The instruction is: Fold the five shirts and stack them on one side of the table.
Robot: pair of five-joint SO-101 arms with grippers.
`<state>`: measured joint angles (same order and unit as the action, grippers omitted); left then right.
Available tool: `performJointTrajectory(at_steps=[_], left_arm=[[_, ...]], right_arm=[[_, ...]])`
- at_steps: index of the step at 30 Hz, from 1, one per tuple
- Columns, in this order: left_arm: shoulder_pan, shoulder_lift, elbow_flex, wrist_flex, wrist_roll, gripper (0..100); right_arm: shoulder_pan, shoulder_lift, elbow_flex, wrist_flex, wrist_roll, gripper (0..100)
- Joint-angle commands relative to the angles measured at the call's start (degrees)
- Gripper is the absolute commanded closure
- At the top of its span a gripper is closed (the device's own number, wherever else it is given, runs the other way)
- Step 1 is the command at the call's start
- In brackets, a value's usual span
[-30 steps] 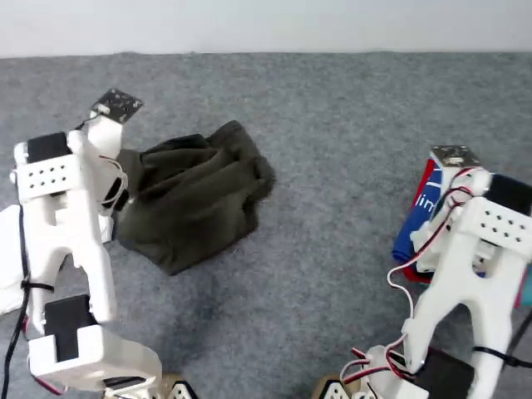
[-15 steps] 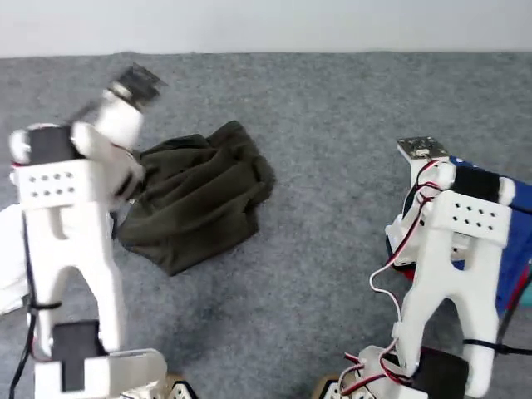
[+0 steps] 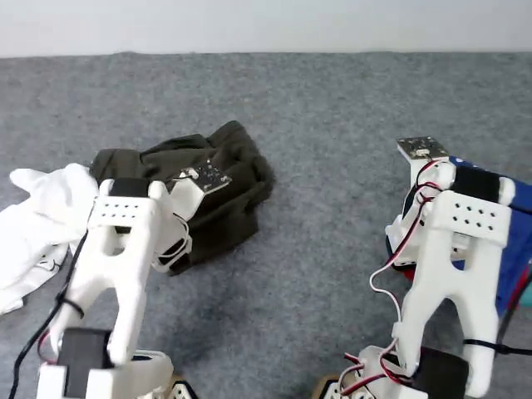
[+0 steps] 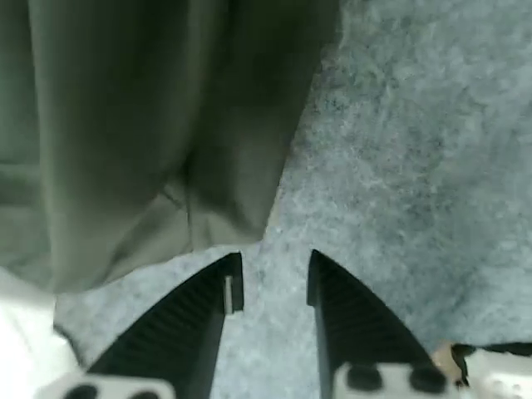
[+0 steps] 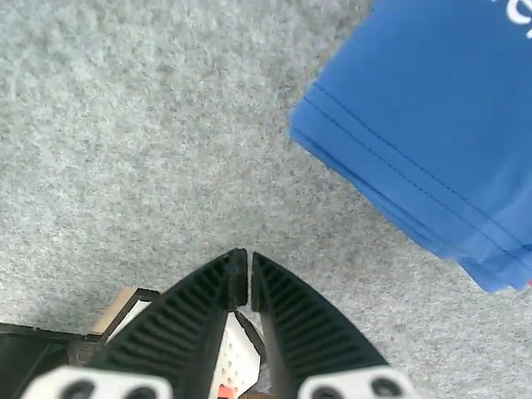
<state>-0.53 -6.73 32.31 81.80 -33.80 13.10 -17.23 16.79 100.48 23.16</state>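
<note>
Five shirts was all you had showing: blue shirt (image 5: 432,116) lay folded at the right edge over a red and a teal one, olive shirt (image 3: 224,170) centre-left and white shirt (image 3: 41,216) far left sat crumpled, left gripper (image 4: 274,283) slightly spread beside the olive one, right gripper (image 5: 249,278) pressed together, empty.

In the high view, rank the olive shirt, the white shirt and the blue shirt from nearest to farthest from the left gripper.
1. olive shirt, just ahead of the left gripper
2. white shirt, at the table's left edge
3. blue shirt, far right
</note>
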Motion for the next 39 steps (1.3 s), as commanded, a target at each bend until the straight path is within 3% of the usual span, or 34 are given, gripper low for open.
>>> performJointTrajectory(at_steps=[1,10,17,21,25,32,39], left_arm=[[0.53,4.13,-0.13,-2.29,-0.35,85],[0.53,12.04,-0.22,-12.40,3.34,85],[0.44,12.75,0.31,-15.65,3.34,86],[0.70,13.63,1.36,-19.16,5.01,94],[1.05,13.54,0.57,-17.85,5.01,99],[1.05,-2.37,-11.03,-4.31,5.27,99],[3.34,-17.14,-24.92,-3.60,5.36,99]], right_arm=[[-0.04,-2.51,-0.44,2.24,-0.62,98.3],[-0.04,-2.59,-0.44,2.33,-0.62,98.3],[-0.04,-2.59,-0.44,2.33,-0.62,98.3],[-0.04,-2.59,-0.44,2.33,-0.62,98.3],[0.04,-2.59,-0.44,2.33,-0.62,98.3],[0.04,-2.68,-0.70,2.33,-0.53,98.4],[0.04,-2.68,-0.70,2.33,-0.44,98.4]])
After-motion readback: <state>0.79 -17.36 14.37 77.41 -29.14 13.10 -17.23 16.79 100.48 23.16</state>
